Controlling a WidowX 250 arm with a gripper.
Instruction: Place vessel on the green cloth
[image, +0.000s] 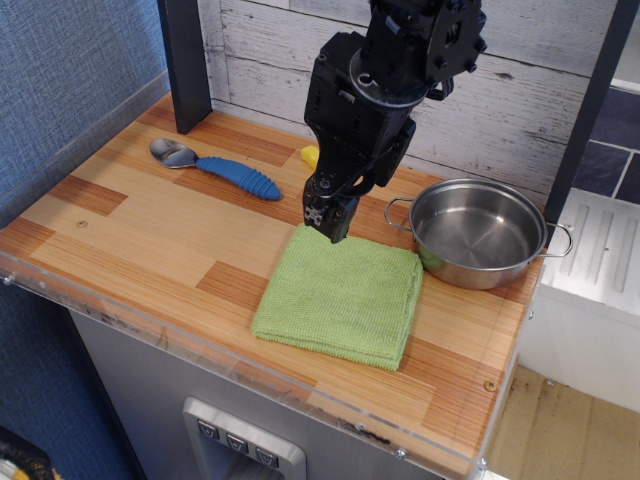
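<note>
1. Arm pose first: I see it reaching down from the top, its end effector (331, 222) pointing down over the far edge of the green cloth (341, 296); I cannot tell whether the fingers are apart or together.
2. I count one vessel (480, 232), one cloth, one blue-handled spoon (215, 168) and one partly hidden yellow object (310, 156).
3. Upright on the wooden surface (140, 235), the vessel sits just right of the cloth, apparently touching its corner, and looks empty.

A wooden table (130, 235) carried a green cloth (342, 296) near its front edge. A steel pot (478, 232) sat just beside the cloth's far right corner; a blue-handled spoon (216, 167) lay well behind the cloth, to the left.
</note>
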